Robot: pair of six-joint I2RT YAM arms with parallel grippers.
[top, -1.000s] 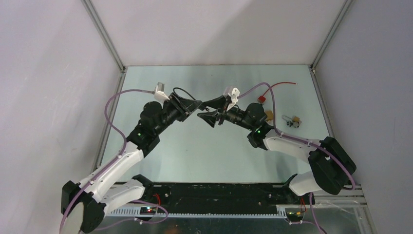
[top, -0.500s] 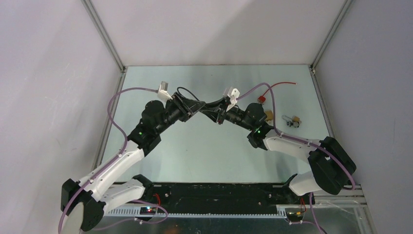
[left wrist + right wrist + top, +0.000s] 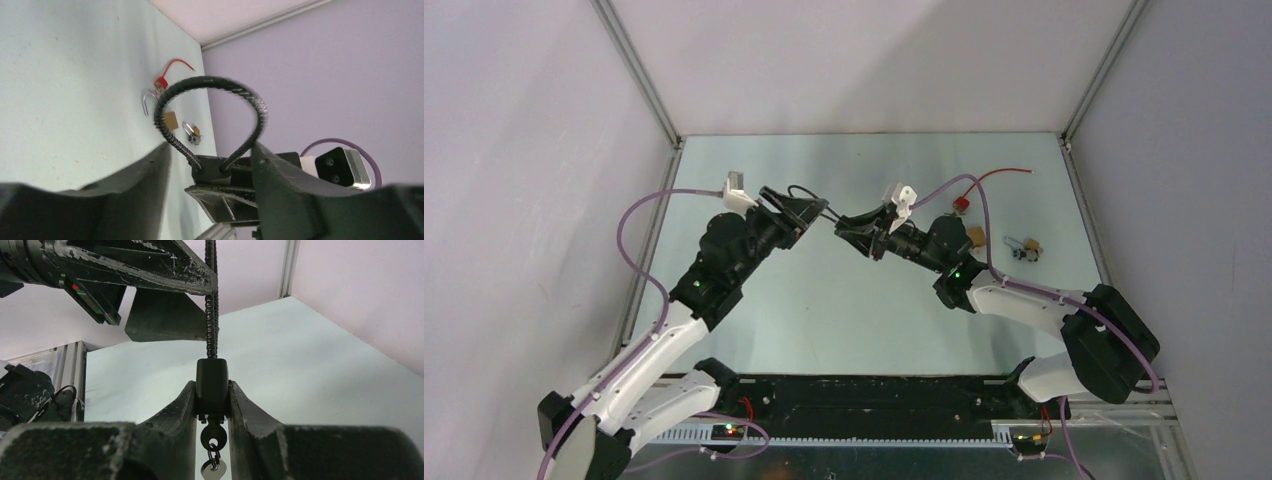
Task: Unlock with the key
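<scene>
1. The right gripper (image 3: 212,386) has its two fingers clamped on the black body of the lock (image 3: 212,374), one finger pressed to each side
2. The key (image 3: 213,436) sits in the underside of the lock and hangs straight down in the gap between those fingers, with a short chain (image 3: 213,454) and a second key (image 3: 213,469) below it
3. The lock's ribbed black cable (image 3: 210,81) rises from the top of the body and bends round in a loop back into it
4. The left gripper (image 3: 210,148) has its fingers partway apart with the cable between them; each side of the loop touches the inner edge of a finger, but I cannot tell whether they squeeze it
5. From above, the two grippers meet tip to tip over the far half of the table (image 3: 844,310), and the lock is held in the air between them
6. On the table, well to the right of the grippers, lie a red padlock (image 3: 961,204), a brass-coloured piece (image 3: 976,235) just beside it and a small padlock (image 3: 1024,248) near the right edge
</scene>
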